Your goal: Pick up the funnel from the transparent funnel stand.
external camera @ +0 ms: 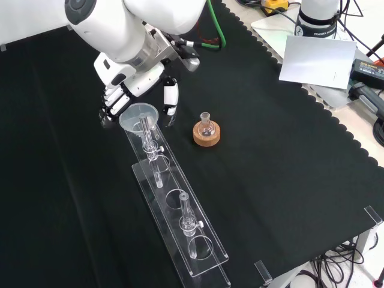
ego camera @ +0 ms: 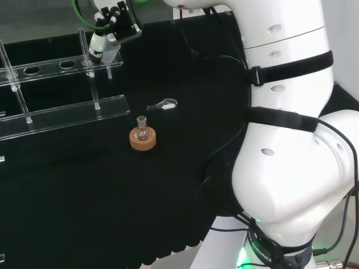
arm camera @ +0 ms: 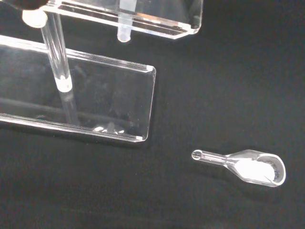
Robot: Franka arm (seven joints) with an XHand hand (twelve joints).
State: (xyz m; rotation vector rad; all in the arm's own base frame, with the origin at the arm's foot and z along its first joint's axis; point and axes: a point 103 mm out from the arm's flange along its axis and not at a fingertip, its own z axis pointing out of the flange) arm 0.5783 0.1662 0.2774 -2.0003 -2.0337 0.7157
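Observation:
A clear funnel sits in the end hole of the transparent funnel stand, its stem hanging through the upper plate. In the head view the funnel is at the stand's right end. My hand hovers over it, fingers by the rim's far side and the thumb on the other side, a small gap from the rim. In the head view the hand is just above the funnel. The wrist view has the stem tip above the stand's base plate.
A small round flask stands on a cork ring to the right of the stand in the front view. A clear scoop with white powder lies on the cloth nearby. Two upright rods rise from the stand. A white sheet lies beyond the cloth's scalloped edge.

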